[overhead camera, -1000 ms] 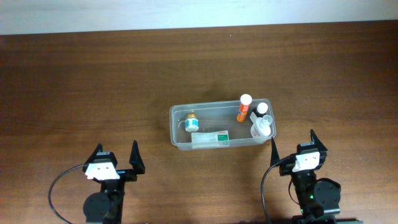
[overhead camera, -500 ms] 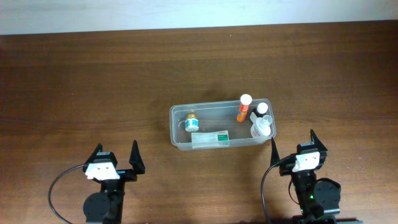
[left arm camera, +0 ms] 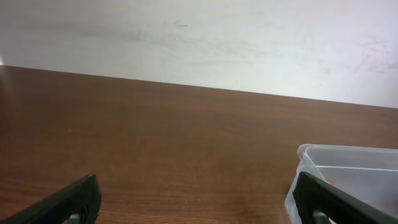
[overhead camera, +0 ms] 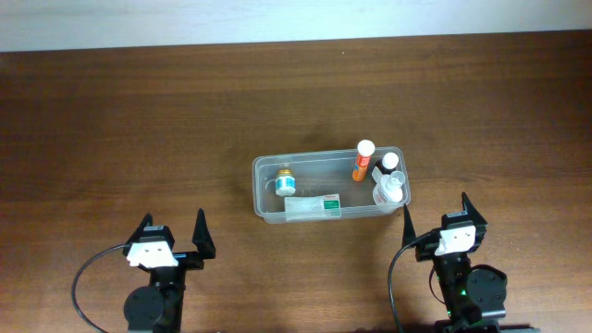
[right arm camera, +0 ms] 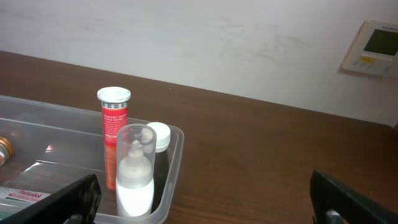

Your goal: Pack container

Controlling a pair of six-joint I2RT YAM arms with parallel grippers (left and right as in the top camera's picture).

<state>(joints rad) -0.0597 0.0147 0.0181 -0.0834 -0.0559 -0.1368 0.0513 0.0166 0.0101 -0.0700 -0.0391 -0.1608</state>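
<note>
Brown table (overhead camera: pixel 129 111); container (overhead camera: pixel 257 194) holds orange tube (overhead camera: pixel 362 161), seemingly flat carton (overhead camera: pixel 313 205).

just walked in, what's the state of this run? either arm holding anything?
Nothing is being handled right now. The left gripper and right gripper sit at the near edge of the table, jaws open and empty, both short of the container. The container is mid-table and holds an orange tube, a small teal-labelled bottle, a white spray bottle, a white-capped bottle and a flat green-and-white box. The overhead view shows nothing loose outside it.
</note>
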